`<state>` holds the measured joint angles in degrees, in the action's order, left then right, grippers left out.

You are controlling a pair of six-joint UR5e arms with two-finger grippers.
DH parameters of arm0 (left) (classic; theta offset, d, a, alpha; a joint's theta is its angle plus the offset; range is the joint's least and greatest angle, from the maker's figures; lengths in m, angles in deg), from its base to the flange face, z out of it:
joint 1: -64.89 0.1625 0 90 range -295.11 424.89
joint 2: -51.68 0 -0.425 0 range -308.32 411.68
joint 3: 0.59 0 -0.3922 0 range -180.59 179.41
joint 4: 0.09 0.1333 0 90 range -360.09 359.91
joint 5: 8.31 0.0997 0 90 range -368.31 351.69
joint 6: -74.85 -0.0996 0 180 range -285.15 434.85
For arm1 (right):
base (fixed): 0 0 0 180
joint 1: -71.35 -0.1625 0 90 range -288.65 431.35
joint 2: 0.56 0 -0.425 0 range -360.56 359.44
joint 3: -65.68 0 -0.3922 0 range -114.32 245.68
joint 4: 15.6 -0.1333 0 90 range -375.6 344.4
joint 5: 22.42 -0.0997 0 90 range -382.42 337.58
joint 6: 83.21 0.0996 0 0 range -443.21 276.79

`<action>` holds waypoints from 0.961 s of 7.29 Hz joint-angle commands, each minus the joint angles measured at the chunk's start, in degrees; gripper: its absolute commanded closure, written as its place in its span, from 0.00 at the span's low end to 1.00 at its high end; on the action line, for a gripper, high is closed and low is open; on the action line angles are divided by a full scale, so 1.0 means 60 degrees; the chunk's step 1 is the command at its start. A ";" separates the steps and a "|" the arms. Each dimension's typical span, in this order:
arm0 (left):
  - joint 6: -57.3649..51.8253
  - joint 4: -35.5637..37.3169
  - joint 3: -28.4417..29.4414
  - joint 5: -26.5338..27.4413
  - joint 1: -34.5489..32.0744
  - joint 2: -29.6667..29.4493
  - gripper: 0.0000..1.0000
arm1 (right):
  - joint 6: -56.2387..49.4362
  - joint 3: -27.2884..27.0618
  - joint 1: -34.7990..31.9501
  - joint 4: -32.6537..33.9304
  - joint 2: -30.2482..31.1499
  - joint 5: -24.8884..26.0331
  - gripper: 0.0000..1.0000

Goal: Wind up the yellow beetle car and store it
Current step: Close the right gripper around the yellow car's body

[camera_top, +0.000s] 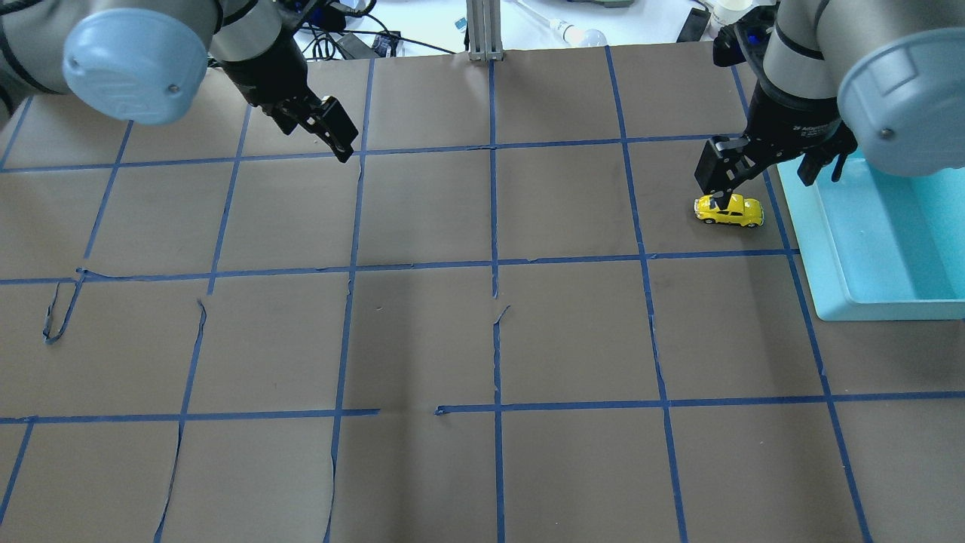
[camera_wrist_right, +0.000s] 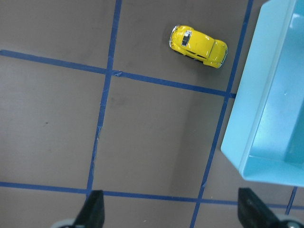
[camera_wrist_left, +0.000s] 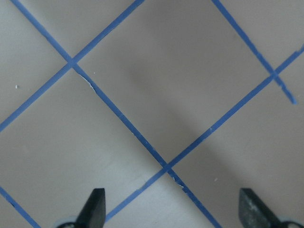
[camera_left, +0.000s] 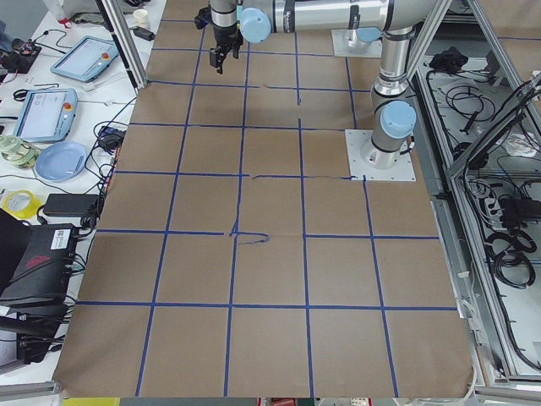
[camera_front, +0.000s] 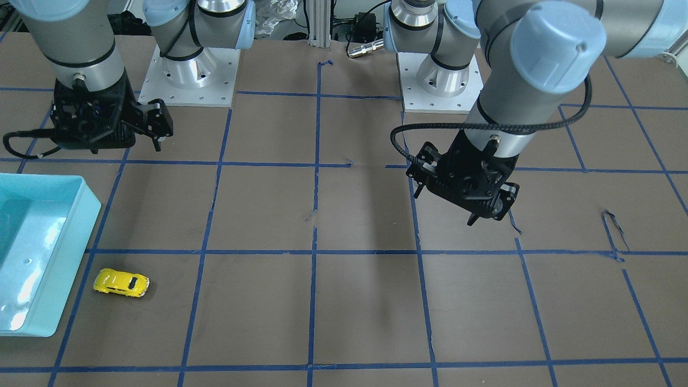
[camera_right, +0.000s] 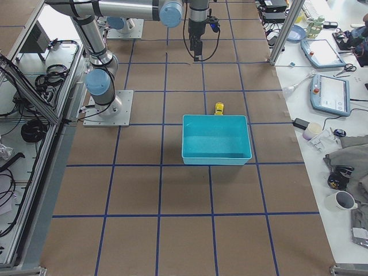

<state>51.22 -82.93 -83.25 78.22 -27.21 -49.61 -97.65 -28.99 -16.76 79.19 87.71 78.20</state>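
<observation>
The yellow beetle car stands on its wheels on the brown table, just beside the teal bin's long wall. It also shows in the overhead view, the right wrist view and the exterior right view. My right gripper hangs above the table near the car, open and empty. In its wrist view both fingertips are far apart and the car lies well ahead of them. My left gripper is open and empty above bare table, far from the car; its fingertips stand wide apart.
An empty teal bin sits well in from the table's edges on the robot's right, also in the front view and the right wrist view. Blue tape lines grid the brown table. Peeled tape lies on the left side.
</observation>
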 commanded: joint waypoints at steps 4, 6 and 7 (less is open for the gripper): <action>0.2838 -0.2100 -0.0064 0.0857 0.0407 0.1851 0.00 | -0.6311 -0.1003 0.0690 0.3967 -0.1864 -0.0525 0.00; 0.2855 -0.1970 -0.0547 0.1016 0.0365 0.2232 0.00 | -0.8262 -0.1433 0.1833 0.4808 -0.2550 -0.1528 0.00; 0.3029 -0.1229 -0.0607 0.1178 0.0365 0.2219 0.00 | -0.8561 -0.1360 0.1953 0.5115 -0.3134 -0.1681 0.00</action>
<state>68.59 -93.76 -86.08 84.22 -25.03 -36.76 -144.62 -36.95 -7.12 107.24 72.71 70.53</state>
